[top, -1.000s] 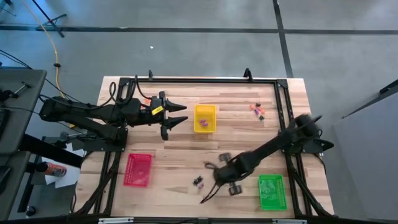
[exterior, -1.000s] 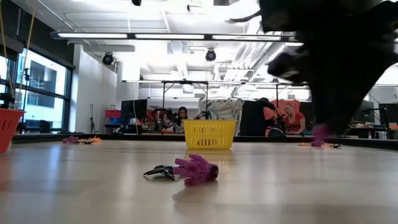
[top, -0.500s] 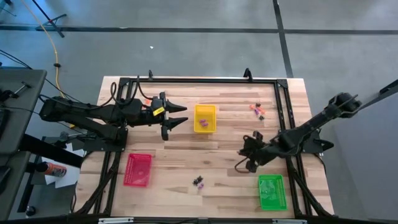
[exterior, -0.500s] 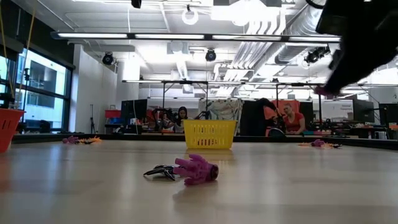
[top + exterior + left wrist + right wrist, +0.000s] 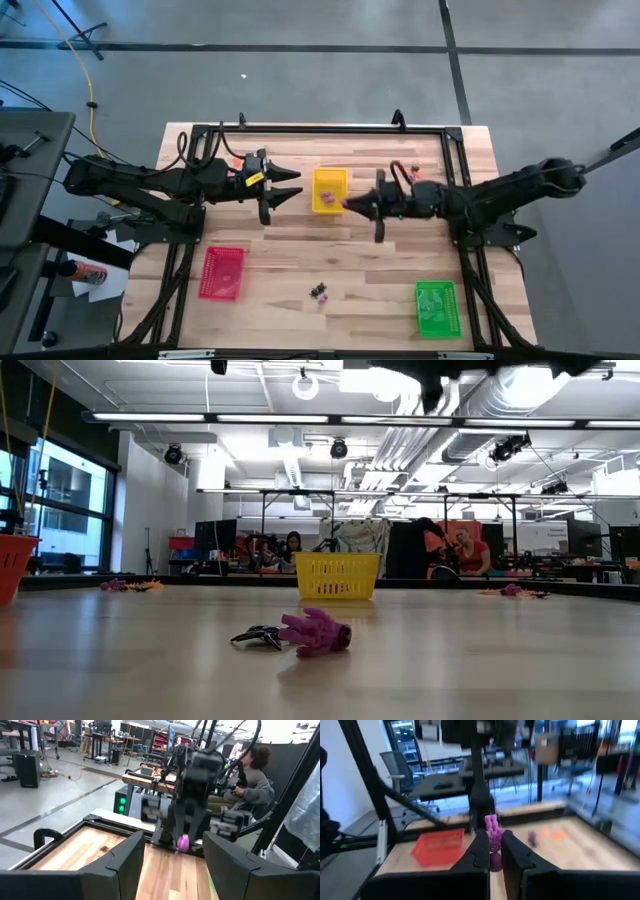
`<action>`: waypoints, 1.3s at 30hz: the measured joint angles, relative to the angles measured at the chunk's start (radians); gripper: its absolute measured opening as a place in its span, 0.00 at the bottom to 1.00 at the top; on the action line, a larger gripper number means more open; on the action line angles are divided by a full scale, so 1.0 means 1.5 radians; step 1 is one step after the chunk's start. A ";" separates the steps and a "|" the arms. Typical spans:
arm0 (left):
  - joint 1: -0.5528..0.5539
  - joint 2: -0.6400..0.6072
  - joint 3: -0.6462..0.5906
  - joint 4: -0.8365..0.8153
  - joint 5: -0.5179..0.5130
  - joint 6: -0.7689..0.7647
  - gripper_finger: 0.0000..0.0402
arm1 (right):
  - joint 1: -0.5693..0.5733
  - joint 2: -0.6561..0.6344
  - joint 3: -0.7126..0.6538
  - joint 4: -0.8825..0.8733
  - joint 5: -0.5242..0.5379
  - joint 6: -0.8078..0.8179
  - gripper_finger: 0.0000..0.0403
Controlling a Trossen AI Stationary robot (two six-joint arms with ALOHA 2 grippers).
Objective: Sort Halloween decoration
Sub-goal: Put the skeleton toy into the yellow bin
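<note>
My right gripper [image 5: 352,203] hovers at the right side of the yellow tray [image 5: 330,178], shut on a small purple trinket [image 5: 492,836]. The left wrist view also shows that trinket [image 5: 183,842]. Two purple pieces [image 5: 326,196] lie in the yellow tray. A purple hand-shaped trinket [image 5: 316,632] and a black one [image 5: 257,635] lie on the table's near middle [image 5: 318,292]. My left gripper [image 5: 292,186] waits open, left of the yellow tray. My right gripper pinches the purple trinket's lower end [image 5: 494,851] between its two fingertips [image 5: 481,845]. The rest of the trinket sticks out beyond them. The fingers lie about level, coming from the table's right, and the trinket is lifted clear of the table.
A red tray [image 5: 222,272] sits near left and a green tray [image 5: 436,308] near right. More small trinkets lie at the far right [image 5: 515,590] and far left [image 5: 125,585]. A black frame [image 5: 300,128] rims the table. People sit in the room behind.
My right gripper has risen from beside the trinkets at the near middle and swung toward the far edge, ending at the yellow tray's right side. It has stayed shut on the purple trinket. The purple hand and the black piece have kept their place.
</note>
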 joint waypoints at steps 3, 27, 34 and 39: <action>0.000 0.000 0.000 -0.001 0.000 0.000 0.47 | -0.027 0.014 0.051 -0.007 -0.021 -0.034 0.01; 0.000 0.000 0.000 -0.007 0.000 0.044 0.47 | -0.055 0.039 0.095 -0.025 -0.029 0.002 0.01; 0.000 0.000 0.000 -0.007 0.000 0.058 0.47 | -0.055 0.040 0.095 -0.024 -0.029 0.026 0.01; 0.000 0.000 0.000 -0.007 0.000 0.059 0.47 | -0.055 0.041 0.095 -0.025 -0.026 0.025 0.01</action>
